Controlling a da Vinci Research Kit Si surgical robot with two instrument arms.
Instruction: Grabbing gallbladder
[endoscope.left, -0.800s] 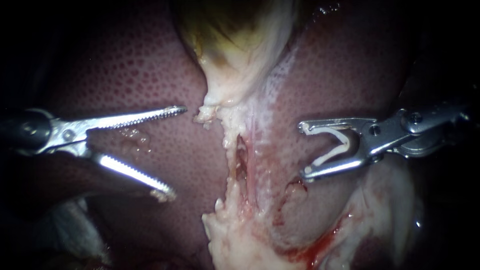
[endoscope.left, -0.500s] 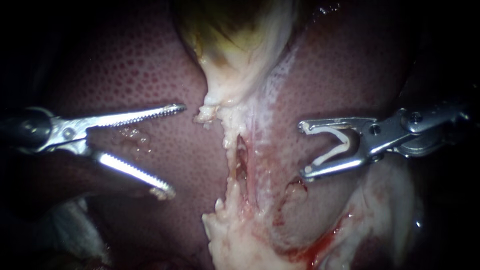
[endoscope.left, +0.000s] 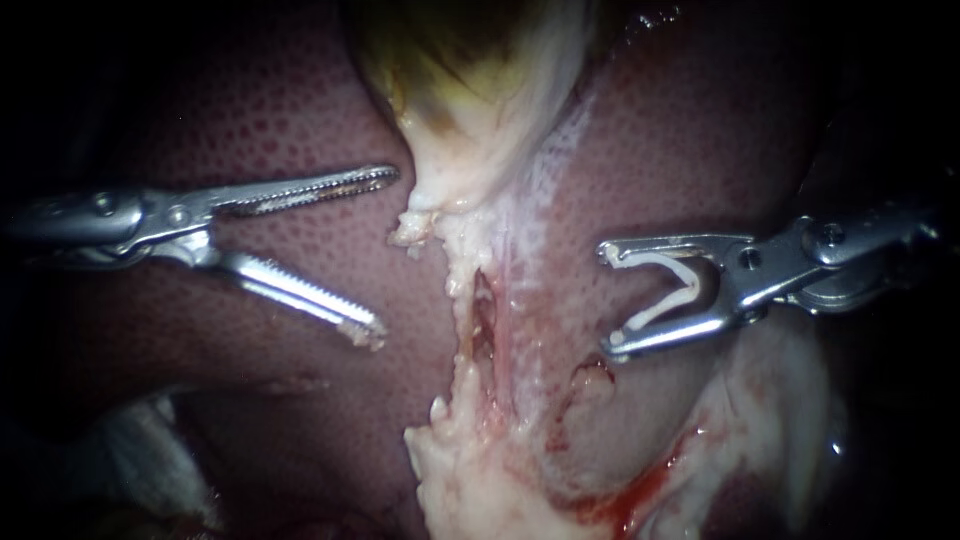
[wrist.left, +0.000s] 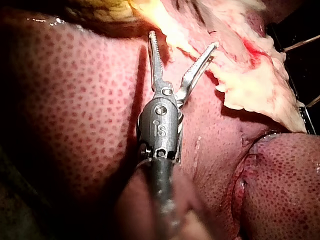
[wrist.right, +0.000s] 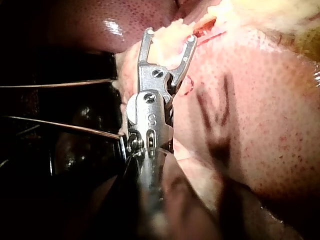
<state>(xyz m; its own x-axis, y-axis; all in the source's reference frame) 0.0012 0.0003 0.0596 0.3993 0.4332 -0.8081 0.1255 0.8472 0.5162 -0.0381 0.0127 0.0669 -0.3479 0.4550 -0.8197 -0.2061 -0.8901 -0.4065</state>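
Note:
The gallbladder (endoscope.left: 470, 90) hangs yellowish and pale at the top centre, narrowing to a ragged neck (endoscope.left: 435, 195). My left instrument (endoscope.left: 382, 255) comes in over the liver (endoscope.left: 250, 120) with its serrated jaws open. Its upper jaw tip lies just left of the neck and does not touch it. In the left wrist view the left instrument (wrist.left: 183, 41) points at pale tissue (wrist.left: 255, 85) ahead, holding nothing. My right instrument (endoscope.left: 607, 300) stands right of the pale strip, its jaws wide apart and holding a white clip (endoscope.left: 668, 290) between them. The right instrument (wrist.right: 170, 36) is over pale tissue.
A pale, frayed strip (endoscope.left: 485, 310) runs down from the neck to a lump of fatty tissue (endoscope.left: 480, 480). Blood marks the lower right (endoscope.left: 640, 490). Thin wires (wrist.right: 60, 84) cross the dark space beside the right instrument.
My left instrument has risen and moved right, toward the gallbladder's neck, and its jaws stand a little closer together. The right instrument has not moved.

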